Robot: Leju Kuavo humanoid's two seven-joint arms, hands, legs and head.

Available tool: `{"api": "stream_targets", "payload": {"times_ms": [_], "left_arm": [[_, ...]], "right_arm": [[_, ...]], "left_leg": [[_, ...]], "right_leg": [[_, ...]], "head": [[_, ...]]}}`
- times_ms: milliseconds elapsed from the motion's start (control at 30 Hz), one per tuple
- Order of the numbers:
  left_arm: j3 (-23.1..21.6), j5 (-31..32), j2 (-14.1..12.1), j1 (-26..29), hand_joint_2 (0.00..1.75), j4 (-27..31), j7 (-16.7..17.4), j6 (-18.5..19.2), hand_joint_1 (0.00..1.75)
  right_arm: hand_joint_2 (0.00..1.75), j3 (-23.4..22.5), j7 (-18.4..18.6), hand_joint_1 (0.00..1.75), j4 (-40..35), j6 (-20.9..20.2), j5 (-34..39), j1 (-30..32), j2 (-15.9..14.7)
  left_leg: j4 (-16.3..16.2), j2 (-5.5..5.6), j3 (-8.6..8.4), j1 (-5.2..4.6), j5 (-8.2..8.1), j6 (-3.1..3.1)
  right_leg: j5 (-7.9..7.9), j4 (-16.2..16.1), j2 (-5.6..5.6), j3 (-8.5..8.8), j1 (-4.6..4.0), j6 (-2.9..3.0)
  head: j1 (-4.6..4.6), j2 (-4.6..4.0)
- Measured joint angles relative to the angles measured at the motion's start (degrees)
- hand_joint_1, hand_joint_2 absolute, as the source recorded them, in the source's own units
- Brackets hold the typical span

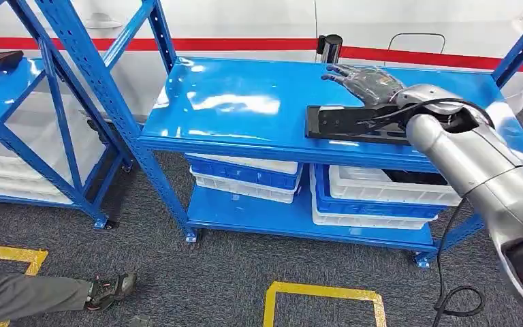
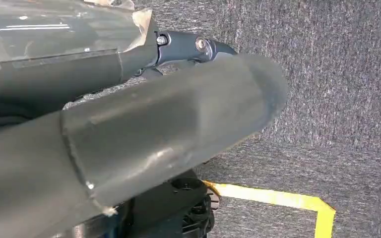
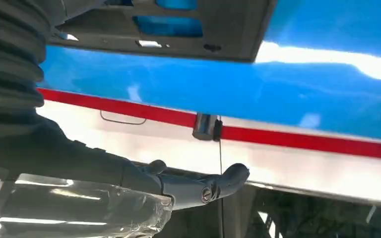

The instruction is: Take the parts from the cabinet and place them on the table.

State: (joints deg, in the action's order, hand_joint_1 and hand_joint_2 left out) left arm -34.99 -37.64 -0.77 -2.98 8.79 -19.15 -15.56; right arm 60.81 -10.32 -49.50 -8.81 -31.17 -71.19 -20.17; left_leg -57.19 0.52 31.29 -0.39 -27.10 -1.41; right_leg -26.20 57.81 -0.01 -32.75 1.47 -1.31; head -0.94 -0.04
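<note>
**Right hand over the black part on the top shelf**

We see our right hand (image 1: 364, 82) stretched flat above the top shelf (image 1: 245, 102) of the blue cabinet (image 1: 170, 146), fingers spread and holding nothing. The black part (image 1: 344, 122), a flat plate with cut-outs, lies on that shelf near its front edge, just under our right wrist; we cannot tell whether the wrist touches it. In the right wrist view the same part (image 3: 178, 29) sits on the glossy blue surface, apart from the extended fingers (image 3: 213, 184).

Our left hand (image 2: 144, 124) hangs over grey carpet (image 2: 337, 99) with a yellow floor line (image 2: 278, 198); we cannot tell whether it is open or closed.

Blue and white bins (image 1: 374, 197) are stacked on the lower shelf. A person's leg and shoe (image 1: 109, 289) rest on the carpet to the left.
</note>
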Motion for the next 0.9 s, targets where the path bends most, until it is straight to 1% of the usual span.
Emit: {"api": "stream_targets", "payload": {"times_ms": [100, 167, 233, 267, 500, 700, 733, 867, 900], "left_arm": [[0.0, 0.0, 0.0, 0.0, 0.0, 0.0, 0.0, 0.0, 0.0], [0.0, 0.1, 0.0, 0.0, 0.0, 0.0, -0.4, 0.2, 0.0], [0.0, 0.2, 0.0, 0.0, 0.0, 0.0, -1.0, 0.4, 0.0], [0.0, 0.2, 0.0, 0.0, 0.0, 0.0, -1.0, 0.4, 0.0], [-0.2, 0.4, -0.1, 0.0, 0.0, 0.0, -1.0, 0.6, 0.0], [-0.8, 0.5, -0.4, 0.0, 0.0, 0.0, -0.9, 1.1, 0.0], [-0.9, 0.5, -0.4, 0.0, 0.0, 0.0, -1.0, 1.1, 0.0], [-1.1, 0.5, -0.4, 0.0, 0.0, 0.0, -1.3, 1.1, 0.0], [-1.1, 0.4, -0.4, 0.0, 0.0, 0.0, -1.4, 1.1, 0.0]], "right_arm": [[1.75, 0.0, 0.0, 0.0, 0.1, 0.0, -0.1, 0.0, 0.0], [1.75, 1.5, 0.2, 0.0, 2.1, 0.7, -1.7, 0.9, 0.5], [1.75, 3.6, 0.7, 0.0, 6.8, 1.0, -2.7, 2.1, 1.4], [1.75, 4.0, 0.7, 0.0, 7.3, 1.0, -2.7, 2.1, 1.5], [1.75, 5.1, 1.1, 0.0, 11.4, 0.5, -2.8, 1.8, 2.4], [1.75, 5.2, 1.0, 0.0, 14.7, 0.7, -2.8, 1.6, 2.4], [1.75, 5.2, 1.3, 0.0, 15.1, 1.2, -3.0, 1.6, 2.4], [1.75, 5.2, 4.3, 0.0, 16.9, 6.1, -4.7, 1.6, 2.9], [1.75, 5.2, 4.6, 0.0, 17.5, 6.3, -5.0, 1.6, 3.1]], "left_leg": [[0.0, 0.0, 0.0, 0.0, 0.0, 0.0], [0.0, 0.01, 0.01, 0.0, 0.0, 0.0], [0.0, 0.01, 0.01, -0.01, 0.0, 0.0], [0.0, 0.01, 0.01, -0.01, 0.0, 0.0], [0.0, 0.02, 0.0, 0.0, 0.0, 0.0], [0.0, 0.02, 0.01, -0.01, 0.01, 0.0], [0.0, 0.02, 0.01, -0.01, 0.01, 0.0], [0.0, 0.01, 0.01, 0.0, 0.0, 0.0], [0.0, 0.01, 0.01, 0.0, 0.0, 0.0]], "right_leg": [[0.0, 0.0, 0.0, 0.0, 0.0, 0.0], [0.0, 0.0, 0.0, 0.0, 0.0, 0.0], [0.0, 0.0, 0.0, 0.0, 0.01, 0.0], [0.0, 0.0, 0.0, 0.0, 0.01, 0.0], [0.0, 0.0, -0.01, 0.0, 0.0, 0.0], [0.0, 0.0, -0.01, 0.01, 0.01, 0.0], [0.0, 0.0, 0.0, 0.01, 0.01, -0.01], [0.0, 0.0, 0.0, 0.01, 0.01, -0.01], [0.0, 0.0, 0.0, 0.01, 0.01, -0.01]], "head": [[0.0, 0.0], [-0.02, 0.0], [0.0, 0.0], [0.0, -0.02], [-0.02, 0.0], [0.0, 0.0], [0.0, 0.0], [0.0, 0.0], [0.0, 0.0]]}}
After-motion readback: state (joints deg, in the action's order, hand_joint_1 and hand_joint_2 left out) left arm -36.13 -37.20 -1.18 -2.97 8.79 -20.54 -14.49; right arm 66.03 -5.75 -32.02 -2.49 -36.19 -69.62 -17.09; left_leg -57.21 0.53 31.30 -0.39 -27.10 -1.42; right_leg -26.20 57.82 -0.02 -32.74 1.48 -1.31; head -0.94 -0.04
